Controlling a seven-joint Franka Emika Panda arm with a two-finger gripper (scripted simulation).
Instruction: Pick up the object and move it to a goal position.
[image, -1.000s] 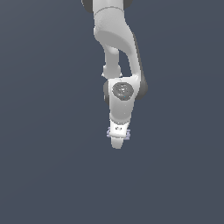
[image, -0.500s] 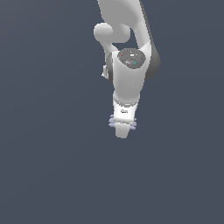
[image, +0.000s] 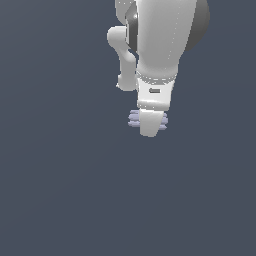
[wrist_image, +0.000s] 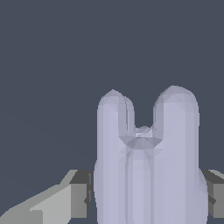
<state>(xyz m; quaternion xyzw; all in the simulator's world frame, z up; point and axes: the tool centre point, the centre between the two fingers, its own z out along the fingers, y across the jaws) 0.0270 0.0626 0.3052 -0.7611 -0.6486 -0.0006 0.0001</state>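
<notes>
The tool (image: 149, 126) hangs below the white arm (image: 162, 45), its jaws clamped on the object (image: 133, 119), which sits between them. In the exterior view only the object's knobby lavender lobes poke out on either side of the tool's pale body. In the wrist view the object (wrist_image: 146, 170) fills the gap between the two grey pads (wrist_image: 79, 199), one pressed against each flank.

It reads as a small, rigid piece: faceted, matte, pale lavender-grey, with two rounded prongs rising from a thicker ribbed trunk and a shallow notch between them. Nothing in it sags or dents under the pads, so I judge it stiff and light (though it is wider than the tool's tip). The rounded lobes could let it roll or slip if squeezed on a crown; the flat-sided trunk, where the pads sit now, looks the safest hold.

Beyond it there is only a plain dark slate surface, unmarked.
</notes>
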